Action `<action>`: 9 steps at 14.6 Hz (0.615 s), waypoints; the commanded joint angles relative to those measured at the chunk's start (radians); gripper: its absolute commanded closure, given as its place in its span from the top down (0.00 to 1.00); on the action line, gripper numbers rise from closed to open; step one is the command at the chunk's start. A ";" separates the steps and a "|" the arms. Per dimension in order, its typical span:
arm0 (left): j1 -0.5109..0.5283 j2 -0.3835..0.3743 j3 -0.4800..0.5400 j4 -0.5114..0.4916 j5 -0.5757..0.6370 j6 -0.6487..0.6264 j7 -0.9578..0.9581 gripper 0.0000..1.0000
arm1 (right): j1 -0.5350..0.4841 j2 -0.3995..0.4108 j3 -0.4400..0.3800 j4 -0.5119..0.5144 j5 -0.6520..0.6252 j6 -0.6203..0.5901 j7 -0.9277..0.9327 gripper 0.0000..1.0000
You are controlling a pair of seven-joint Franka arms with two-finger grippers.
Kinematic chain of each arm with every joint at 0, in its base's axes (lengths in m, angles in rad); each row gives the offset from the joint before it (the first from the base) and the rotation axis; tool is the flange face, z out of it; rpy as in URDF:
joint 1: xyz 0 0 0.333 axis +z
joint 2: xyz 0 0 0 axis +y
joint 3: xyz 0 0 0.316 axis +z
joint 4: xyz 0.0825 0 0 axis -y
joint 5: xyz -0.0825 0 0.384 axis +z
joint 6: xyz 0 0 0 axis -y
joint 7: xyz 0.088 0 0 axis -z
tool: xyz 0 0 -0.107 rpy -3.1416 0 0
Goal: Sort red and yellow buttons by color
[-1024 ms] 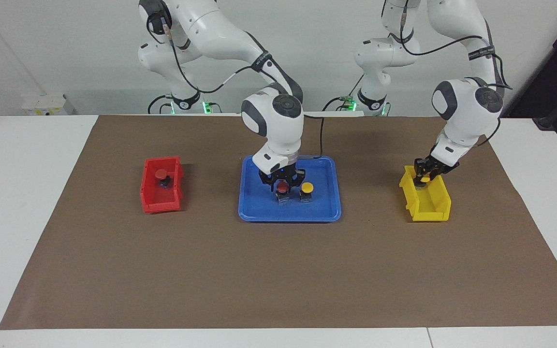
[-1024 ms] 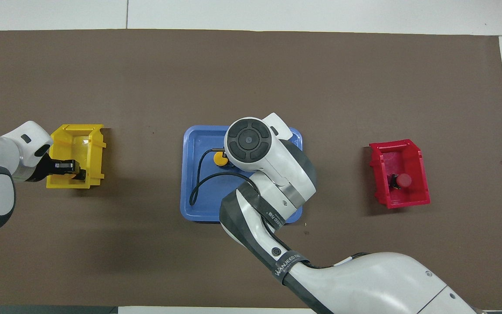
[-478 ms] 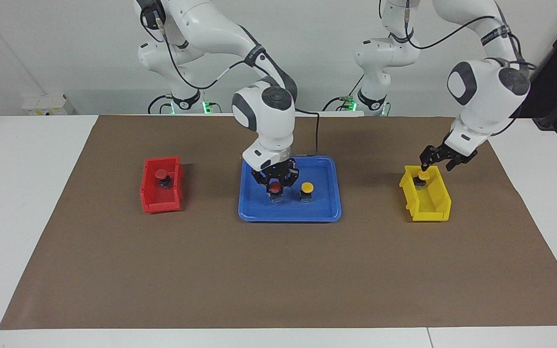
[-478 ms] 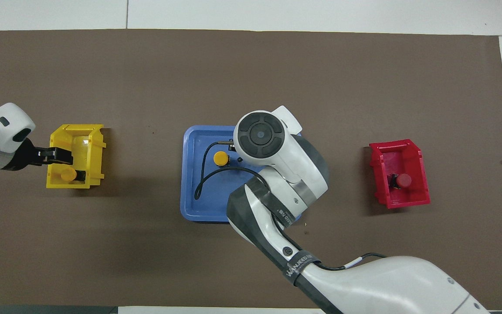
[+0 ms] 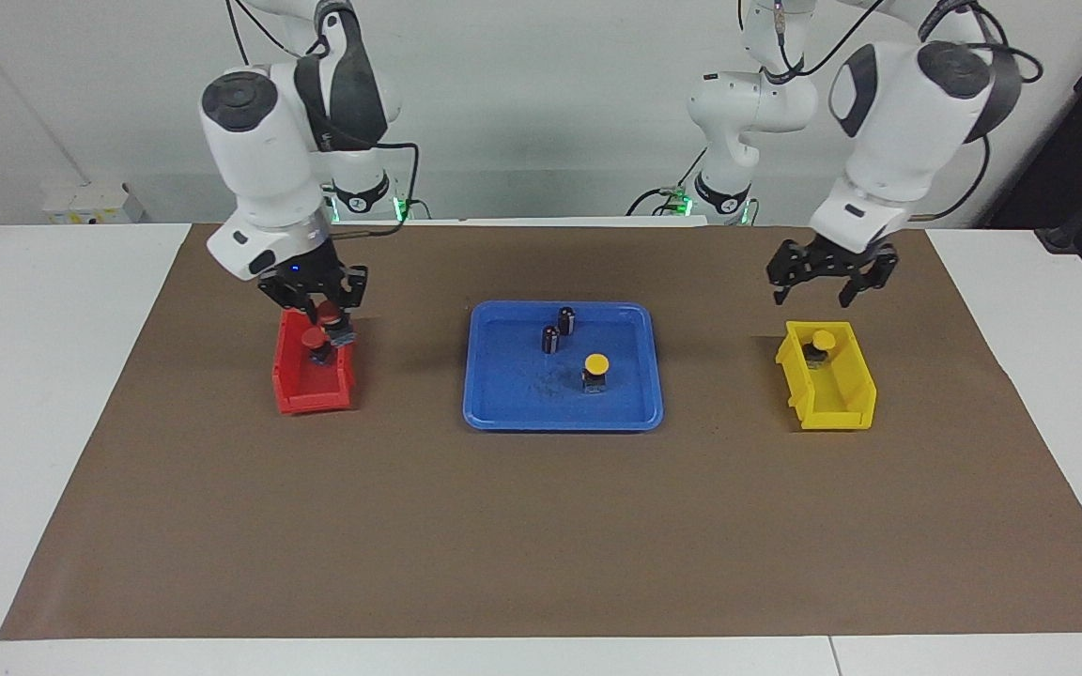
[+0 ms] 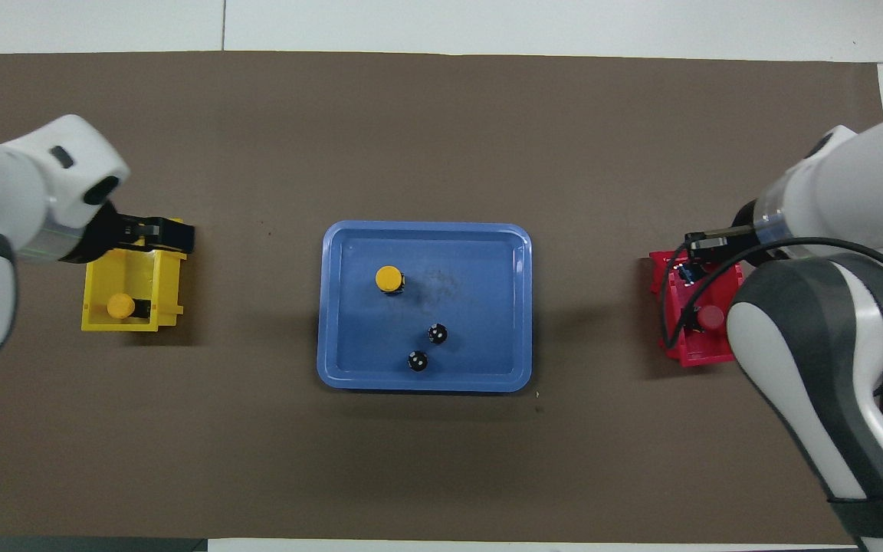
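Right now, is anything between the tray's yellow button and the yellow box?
Nothing visible. Between the tray's yellow button and the yellow bin lie only the blue tray's rim and bare mat. The two black cylinders stand nearer the robots, off that path. The left gripper hangs open over the bin.

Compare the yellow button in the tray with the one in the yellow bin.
The yellow-capped tray button, in the blue plastic tray, is unsorted; the yellow-capped bin button, in the yellow plastic bin, is sorted. The tray button shares its tray with two black cylinders; the bin button sits alone. Both stand upright.
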 commanded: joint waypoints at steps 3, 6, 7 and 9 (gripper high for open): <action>-0.203 0.207 0.014 0.025 0.018 0.204 -0.305 1.00 | -0.053 -0.071 0.014 -0.243 0.051 0.237 -0.098 0.21; -0.252 0.249 0.014 0.020 0.018 0.263 -0.371 1.00 | -0.080 -0.054 0.014 -0.291 0.053 0.321 -0.126 0.21; -0.273 0.252 0.014 0.019 0.018 0.268 -0.396 1.00 | -0.079 -0.039 0.014 -0.296 0.053 0.347 -0.126 0.21; -0.296 0.277 0.014 0.019 0.018 0.288 -0.428 1.00 | -0.079 -0.027 0.014 -0.326 0.054 0.410 -0.126 0.21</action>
